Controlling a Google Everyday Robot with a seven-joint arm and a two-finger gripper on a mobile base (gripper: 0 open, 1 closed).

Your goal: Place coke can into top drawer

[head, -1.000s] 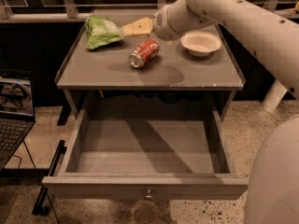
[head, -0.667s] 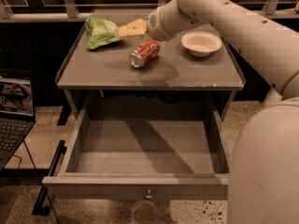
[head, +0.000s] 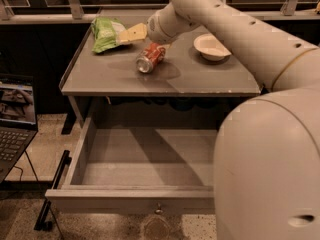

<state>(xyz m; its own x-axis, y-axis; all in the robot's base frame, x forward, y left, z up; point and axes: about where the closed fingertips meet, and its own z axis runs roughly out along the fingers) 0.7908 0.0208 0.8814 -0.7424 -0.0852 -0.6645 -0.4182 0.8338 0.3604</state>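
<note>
The coke can (head: 150, 58) is red and lies on its side on the grey cabinet top (head: 110, 76), near the middle. My gripper (head: 132, 33) has yellowish tips; it hovers just behind and left of the can, next to the green chip bag, and does not hold the can. The top drawer (head: 90, 149) is pulled wide open below the cabinet top and is empty inside. Its front panel has a small knob (head: 158, 210).
A green crinkled chip bag (head: 104, 34) lies at the back left of the cabinet top. A white bowl (head: 211, 47) sits at the back right. A laptop (head: 15, 116) stands on a black stand at the left. My arm fills the right side of the view.
My gripper has moved left and slightly down, from above the can toward the chip bag. The can has shifted slightly left; the bowl and drawer have not moved.
</note>
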